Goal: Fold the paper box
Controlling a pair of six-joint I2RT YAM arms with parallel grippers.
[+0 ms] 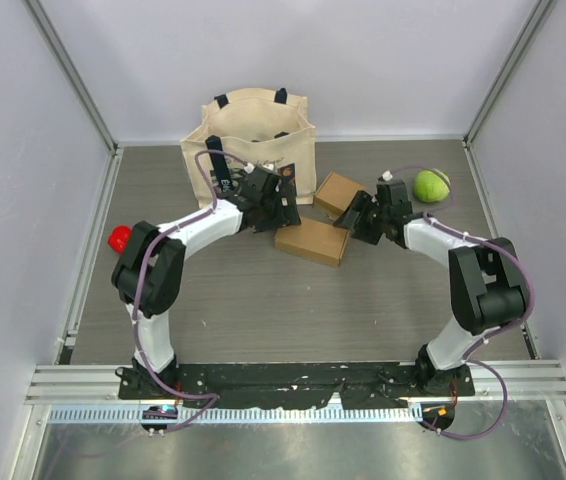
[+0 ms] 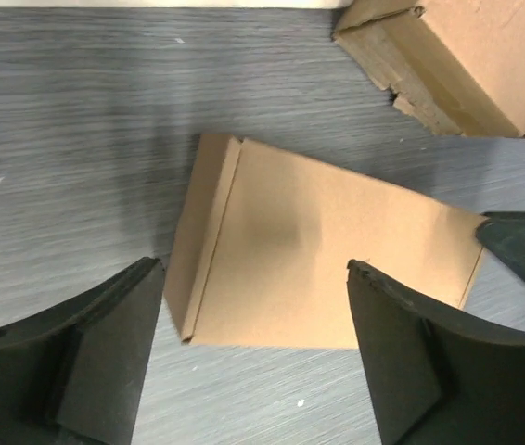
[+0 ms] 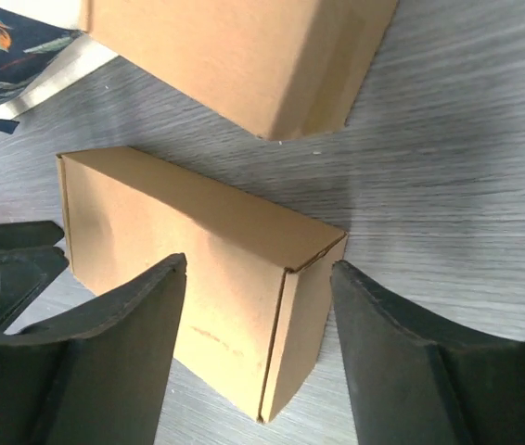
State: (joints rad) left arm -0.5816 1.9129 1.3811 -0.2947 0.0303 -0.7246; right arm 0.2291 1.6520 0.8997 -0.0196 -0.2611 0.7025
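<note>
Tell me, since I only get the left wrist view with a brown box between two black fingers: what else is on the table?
Observer: A canvas tote bag stands at the back of the table, beyond that cardboard box.
Operator: And the black tip at my right edge?
Observer: That looks like the right gripper, open, astride the box's other end.
</note>
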